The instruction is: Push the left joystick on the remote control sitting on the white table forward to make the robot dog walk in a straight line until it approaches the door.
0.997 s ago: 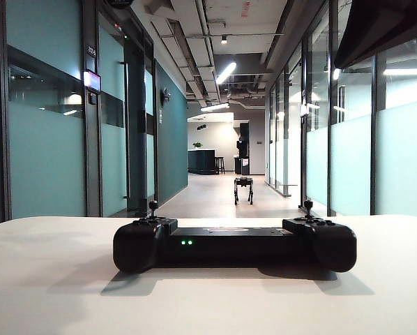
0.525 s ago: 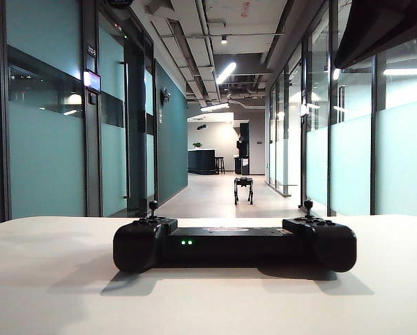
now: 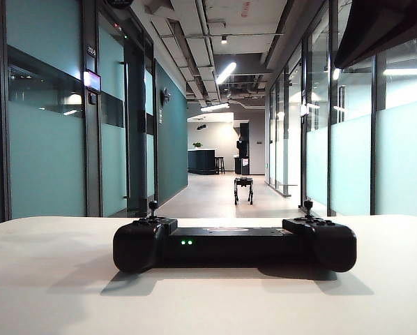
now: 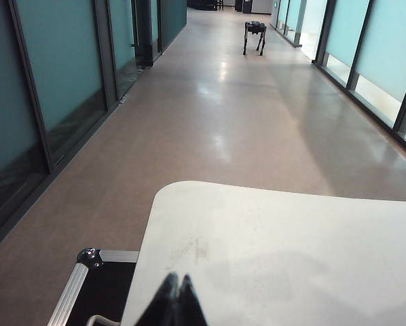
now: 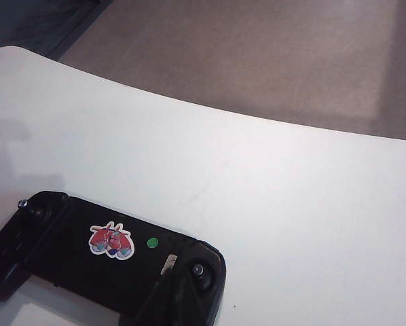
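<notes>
Corridor, glass-walled; white table in foreground. Remote control lies flat at centre, left joystick upright at 11 o'clock on it. Robot dog stands far down the hall, unchanged over the last second: walk not begun. Right gripper: jaws together, empty, over the controller's end. Left gripper: together, empty, over the table edge.

black remote control lies flat on the white table, left joystick upright, robot dog standing down the corridor
</notes>
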### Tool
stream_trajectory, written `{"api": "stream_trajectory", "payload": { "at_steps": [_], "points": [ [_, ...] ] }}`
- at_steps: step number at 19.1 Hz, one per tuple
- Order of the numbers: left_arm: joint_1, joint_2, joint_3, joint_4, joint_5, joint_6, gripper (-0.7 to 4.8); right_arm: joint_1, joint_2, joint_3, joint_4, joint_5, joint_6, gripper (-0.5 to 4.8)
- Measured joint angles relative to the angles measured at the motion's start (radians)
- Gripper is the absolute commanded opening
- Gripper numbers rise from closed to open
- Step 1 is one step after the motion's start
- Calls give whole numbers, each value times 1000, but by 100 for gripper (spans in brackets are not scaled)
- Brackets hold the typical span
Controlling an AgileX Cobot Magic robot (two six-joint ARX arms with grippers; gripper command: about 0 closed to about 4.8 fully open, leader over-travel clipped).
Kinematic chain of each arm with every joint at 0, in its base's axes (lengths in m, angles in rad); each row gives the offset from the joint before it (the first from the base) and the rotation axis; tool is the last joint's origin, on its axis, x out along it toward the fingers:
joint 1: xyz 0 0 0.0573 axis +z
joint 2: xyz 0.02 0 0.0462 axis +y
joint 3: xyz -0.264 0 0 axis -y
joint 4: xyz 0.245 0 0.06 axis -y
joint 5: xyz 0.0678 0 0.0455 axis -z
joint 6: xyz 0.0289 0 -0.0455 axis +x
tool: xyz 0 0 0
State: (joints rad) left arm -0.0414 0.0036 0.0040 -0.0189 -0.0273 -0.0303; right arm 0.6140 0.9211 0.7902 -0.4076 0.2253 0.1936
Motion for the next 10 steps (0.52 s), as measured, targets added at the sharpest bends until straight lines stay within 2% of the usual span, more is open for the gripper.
{"api": "stream_trajectory", "payload": {
  "at_steps": [2, 4, 7, 10],
  "points": [
    [0, 0, 0, 0, 0, 0, -5, -1, -20, -30, 41, 3, 0, -1],
    [0, 0, 0, 0, 0, 0, -5, -30, -94, -119, 151, 14, -5, -1],
    [0, 0, 0, 0, 0, 0, -5, -132, -244, -297, 374, 16, -56, -1],
    [0, 0, 0, 0, 0, 0, -5, -230, -374, -421, 432, -28, -114, -1]
  ]
}}
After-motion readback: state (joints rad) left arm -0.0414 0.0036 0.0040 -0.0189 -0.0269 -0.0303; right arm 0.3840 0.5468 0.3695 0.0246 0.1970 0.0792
